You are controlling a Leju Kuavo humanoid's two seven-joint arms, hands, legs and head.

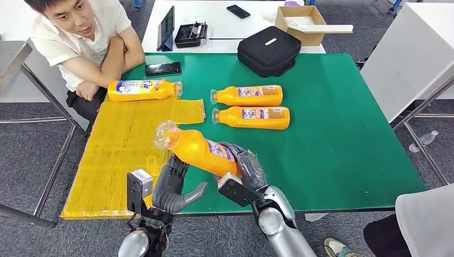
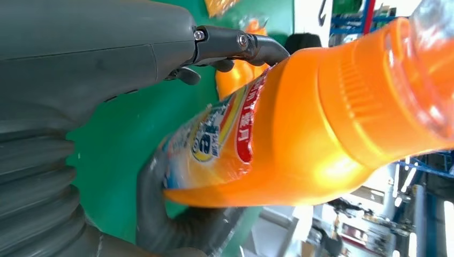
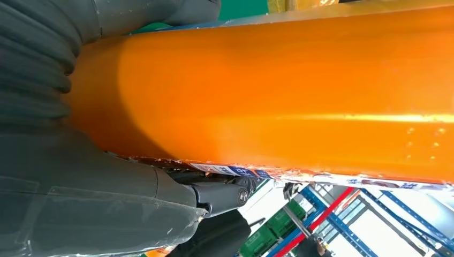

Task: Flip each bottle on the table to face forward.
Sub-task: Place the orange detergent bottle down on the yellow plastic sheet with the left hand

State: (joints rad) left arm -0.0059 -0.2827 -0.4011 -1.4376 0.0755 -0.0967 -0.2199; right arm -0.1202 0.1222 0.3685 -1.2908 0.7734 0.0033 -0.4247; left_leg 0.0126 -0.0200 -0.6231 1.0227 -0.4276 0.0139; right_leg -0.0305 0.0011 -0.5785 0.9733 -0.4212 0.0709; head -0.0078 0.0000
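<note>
My right hand grips the base end of an orange bottle and holds it tilted above the table's front edge, its clear cap up and to the left. My left hand stands open just under the bottle's neck, fingers raised and thumb spread. In the left wrist view the label of the bottle faces that hand. In the right wrist view the bottle's plain orange side lies against the right hand. Two more bottles lie side by side mid-table, a third bottle on the yellow mat.
The green table has a yellow mat on its left part. A black case and a phone lie at the far edge. A person leans on the far left corner. Another person's leg is at the near right.
</note>
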